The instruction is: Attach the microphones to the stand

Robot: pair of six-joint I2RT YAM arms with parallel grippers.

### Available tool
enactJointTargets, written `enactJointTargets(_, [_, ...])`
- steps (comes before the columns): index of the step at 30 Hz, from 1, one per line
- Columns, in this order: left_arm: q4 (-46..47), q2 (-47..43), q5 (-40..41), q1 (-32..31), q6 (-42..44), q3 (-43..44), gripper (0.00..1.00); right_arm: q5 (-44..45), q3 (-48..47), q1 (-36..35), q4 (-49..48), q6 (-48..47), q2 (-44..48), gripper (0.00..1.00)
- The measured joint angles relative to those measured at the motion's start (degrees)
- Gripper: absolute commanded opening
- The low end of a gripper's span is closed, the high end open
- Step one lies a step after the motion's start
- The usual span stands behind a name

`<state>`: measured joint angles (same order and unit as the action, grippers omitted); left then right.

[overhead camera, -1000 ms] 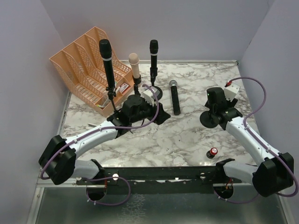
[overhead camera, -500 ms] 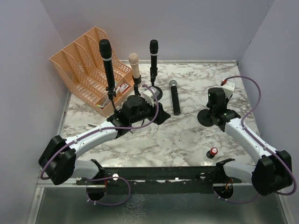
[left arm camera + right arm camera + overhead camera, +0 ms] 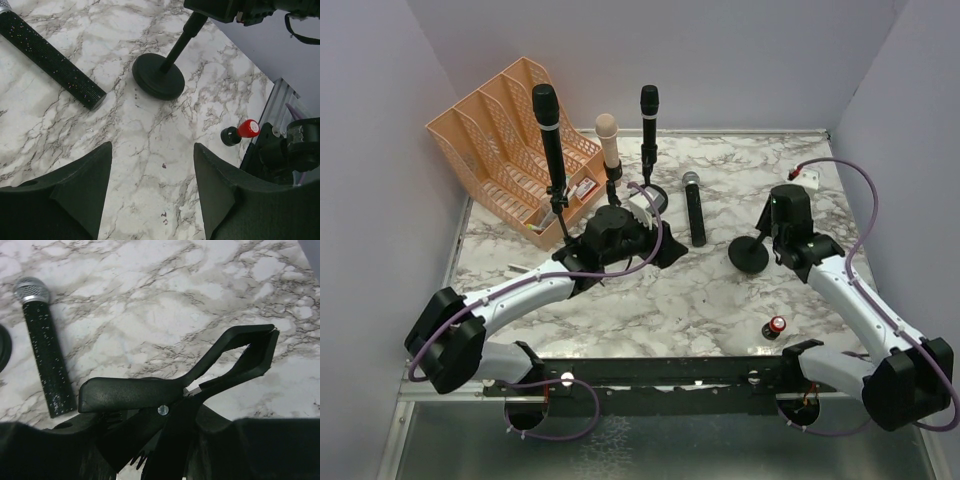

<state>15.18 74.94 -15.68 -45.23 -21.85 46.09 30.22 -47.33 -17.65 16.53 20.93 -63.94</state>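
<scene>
Silver-mesh-headed black stick microphone (image 3: 694, 212) lies flat on the white marble table (image 3: 620, 300), between the two grippers and nearer the left one.

Its long axis runs away from the arm bases, mesh head at the far end. The butt end sits just ahead of the left gripper (image 3: 152, 147), whose fingers stand apart with nothing between them. The right gripper (image 3: 780, 235) is clamped on the black round-based desk stand (image 3: 748, 255) at its black spring clip (image 3: 200, 375). From those fingers the microphone lies well off to the left, roughly side-on. By my reading, the nearer left arm would go to the stand next, leaving the microphone on the table.
</scene>
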Motion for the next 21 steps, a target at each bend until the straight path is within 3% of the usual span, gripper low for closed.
enactJointTargets(5, [0.20,1.22,0.02,-0.66,-0.02,0.00,0.66,-9.27,-1.42,0.00,3.02,-0.48,3.02,0.00])
enactJointTargets(12, [1.49,4.61,0.00,-2.16,0.02,0.00,0.69,-28.61,-2.25,0.00,4.72,-1.57,5.92,0.01])
enactJointTargets(21, [8.52,9.64,-0.02,-5.75,0.02,-1.60,0.69,-50.03,0.13,-0.94,-0.79,2.21,7.26,0.01])
